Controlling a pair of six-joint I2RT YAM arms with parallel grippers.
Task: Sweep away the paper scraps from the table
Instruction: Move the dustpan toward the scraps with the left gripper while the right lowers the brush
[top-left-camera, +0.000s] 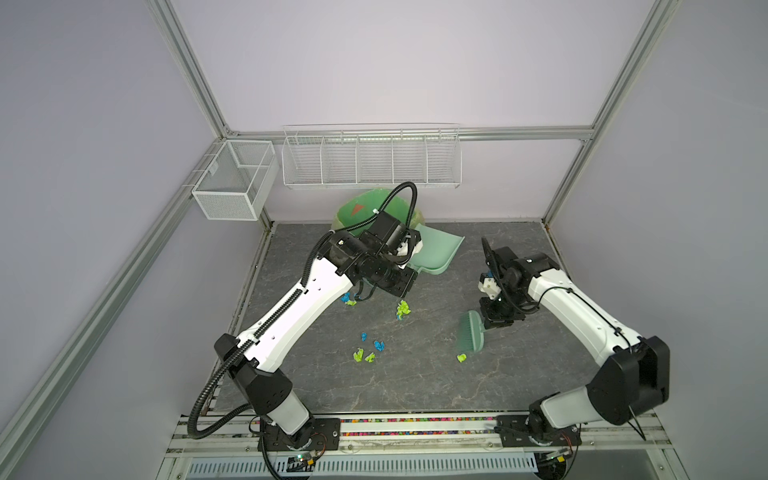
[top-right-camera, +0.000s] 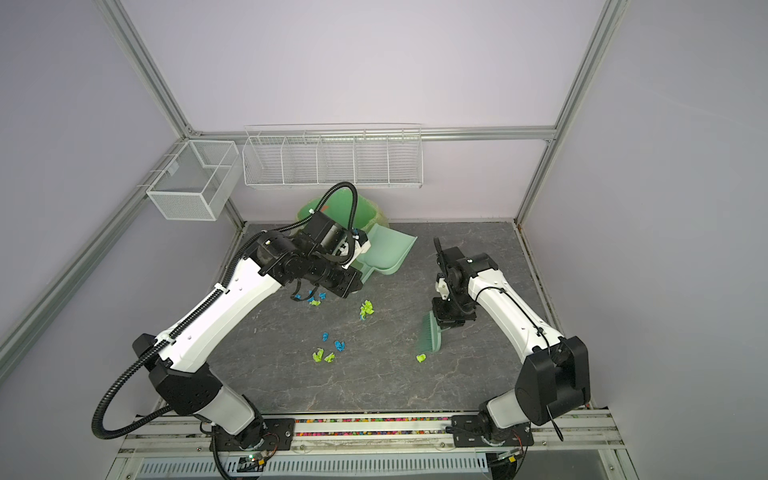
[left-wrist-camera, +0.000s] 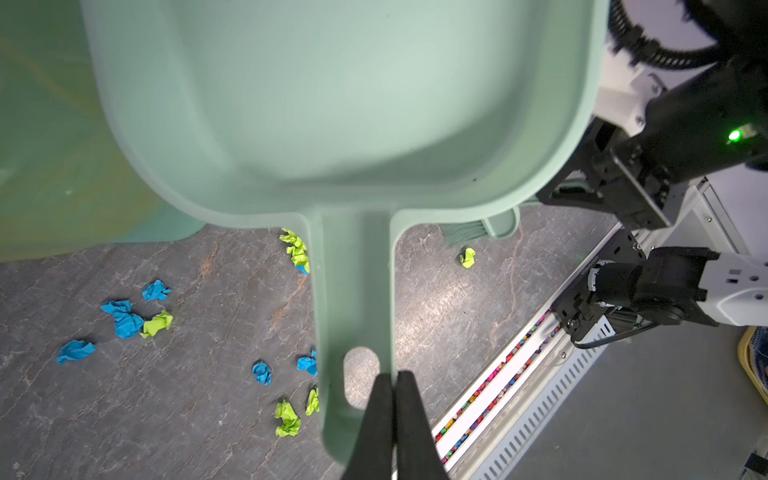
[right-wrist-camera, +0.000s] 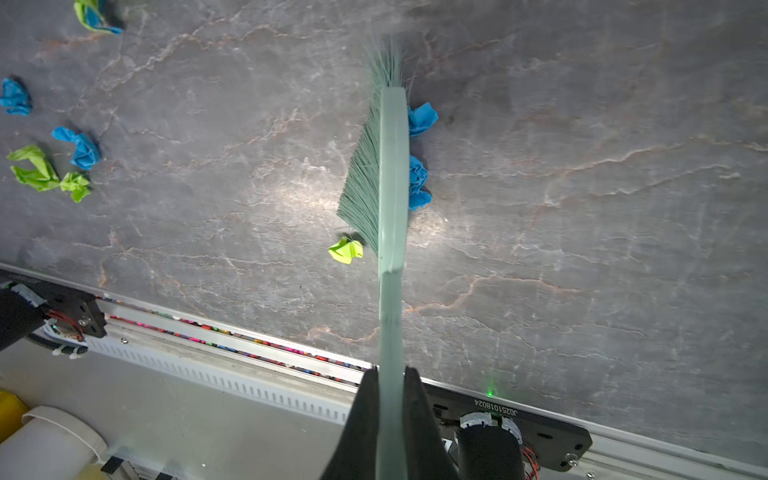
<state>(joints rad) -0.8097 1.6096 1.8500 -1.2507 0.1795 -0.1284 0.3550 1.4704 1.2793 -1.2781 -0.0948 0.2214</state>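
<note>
Your right tool (right-wrist-camera: 390, 374) is pinched shut on the handle of the brush (right-wrist-camera: 390, 174). The brush's long axis runs straight out from the jaws, and its bristles splay to one side, low over the bench (right-wrist-camera: 582, 208). One lime scrap (right-wrist-camera: 346, 250) sits just beside the bristle tips, and two blue scraps (right-wrist-camera: 417, 183) lie against the brush's back. The other scraps (top-left-camera: 358, 355) are scattered well off on its bristle side, toward the dustpan (left-wrist-camera: 332, 104). Your left tool (left-wrist-camera: 394, 376) is clamped on the dustpan's handle end, with the pan lifted, well apart from the brush. I judge the right arm nearer, so sweep bristle-side.
</note>
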